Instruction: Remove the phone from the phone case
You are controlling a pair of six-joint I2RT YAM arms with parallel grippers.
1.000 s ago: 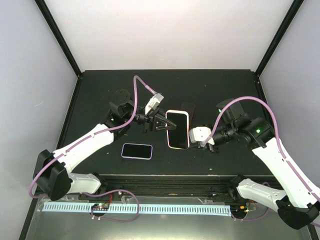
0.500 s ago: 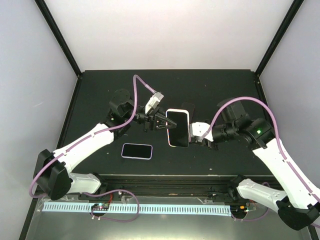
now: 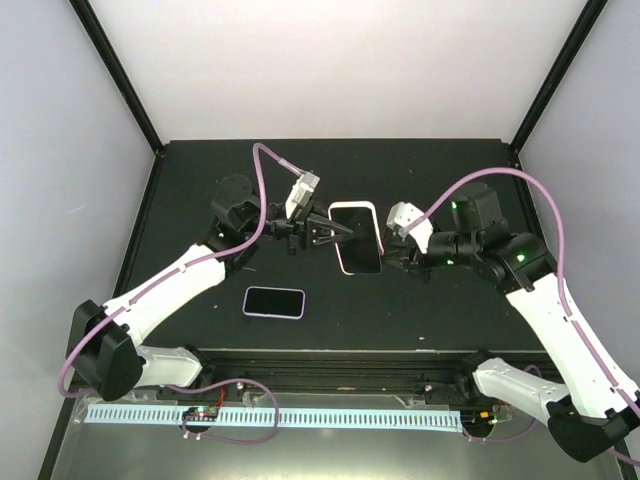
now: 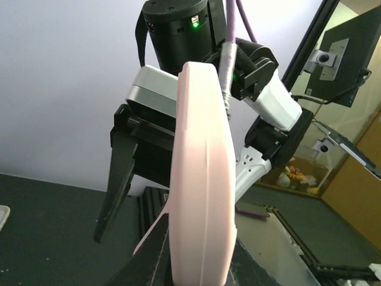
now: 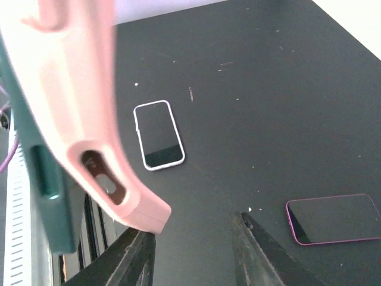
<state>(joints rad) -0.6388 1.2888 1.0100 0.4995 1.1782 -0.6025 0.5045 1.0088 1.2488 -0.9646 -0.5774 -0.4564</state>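
Observation:
The phone in its pink case (image 3: 358, 237) is held off the table, screen up, between the two arms. My left gripper (image 3: 338, 232) is shut on its left edge; in the left wrist view the case (image 4: 202, 179) stands edge-on between the fingers (image 4: 199, 262). My right gripper (image 3: 398, 256) is open just right of the case. In the right wrist view (image 5: 193, 223) the case's corner with the side-switch cutout (image 5: 101, 173) hangs beside the left finger (image 5: 134, 256), not between the jaws.
A white-rimmed phone (image 3: 273, 301) lies on the black table in front of the left arm, and also shows in the right wrist view (image 5: 158, 135). A magenta-rimmed phone (image 5: 333, 218) lies on the table below the right gripper.
The left gripper has raised the cased phone and carried it away from the near edge. The right gripper has come off the case's right edge, risen and turned.

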